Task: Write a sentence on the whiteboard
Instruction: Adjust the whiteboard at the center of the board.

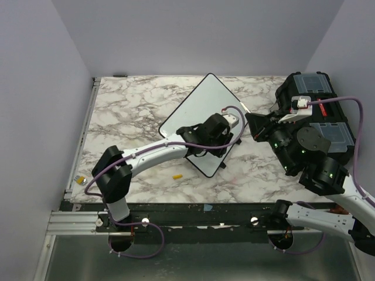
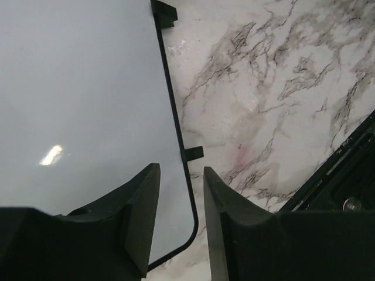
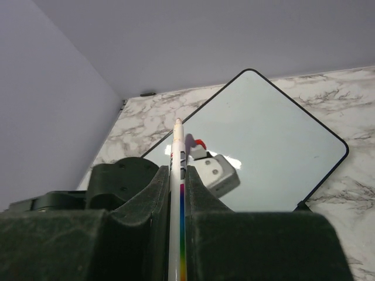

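Observation:
The whiteboard (image 1: 196, 108) lies turned like a diamond on the marble table; its white face (image 3: 263, 134) is bare and no sentence is in view. My left gripper (image 1: 225, 137) hangs over the board's lower-right edge. In the left wrist view its fingers (image 2: 181, 175) stand apart, astride the black rim of the whiteboard (image 2: 76, 88), with a gap between them. My right gripper (image 1: 253, 121) is just right of the board's right corner, shut on a white marker (image 3: 177, 146) with a rainbow stripe. The marker tip (image 1: 242, 107) points toward the board.
A black toolbox (image 1: 316, 105) with clear lids stands at the back right, behind the right arm. A small yellow piece (image 1: 177, 175) lies on the table in front of the board. Another yellowish item (image 1: 79, 180) sits at the table's left edge. Walls close three sides.

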`<state>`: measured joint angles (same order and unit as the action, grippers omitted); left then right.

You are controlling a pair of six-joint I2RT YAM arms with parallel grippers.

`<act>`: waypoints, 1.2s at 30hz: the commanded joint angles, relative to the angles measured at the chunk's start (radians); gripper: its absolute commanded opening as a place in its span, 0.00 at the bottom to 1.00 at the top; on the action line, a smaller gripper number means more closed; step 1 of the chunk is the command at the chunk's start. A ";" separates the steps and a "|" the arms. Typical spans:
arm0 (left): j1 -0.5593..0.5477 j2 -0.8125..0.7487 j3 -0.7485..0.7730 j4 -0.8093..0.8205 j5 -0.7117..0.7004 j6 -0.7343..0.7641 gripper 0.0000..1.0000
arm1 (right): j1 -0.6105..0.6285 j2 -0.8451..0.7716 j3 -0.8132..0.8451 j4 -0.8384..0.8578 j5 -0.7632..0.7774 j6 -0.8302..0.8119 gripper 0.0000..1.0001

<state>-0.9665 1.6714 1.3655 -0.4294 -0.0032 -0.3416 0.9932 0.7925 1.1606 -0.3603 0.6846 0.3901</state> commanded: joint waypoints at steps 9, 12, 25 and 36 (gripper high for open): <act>-0.111 0.264 0.181 0.021 -0.060 0.087 0.31 | 0.003 -0.014 0.042 0.004 0.031 -0.027 0.01; -0.113 0.284 0.166 0.043 -0.061 0.088 0.30 | 0.003 -0.012 0.040 0.008 0.030 -0.023 0.01; -0.113 0.365 0.144 0.071 -0.068 0.122 0.28 | 0.002 -0.001 0.031 0.032 -0.011 -0.020 0.01; -0.115 0.311 -0.019 0.123 -0.066 0.128 0.24 | 0.003 0.001 0.018 0.035 -0.017 -0.013 0.01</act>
<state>-1.0775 2.0277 1.4181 -0.3134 -0.0483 -0.2268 0.9932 0.7906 1.1862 -0.3481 0.6823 0.3733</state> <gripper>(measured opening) 0.245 0.126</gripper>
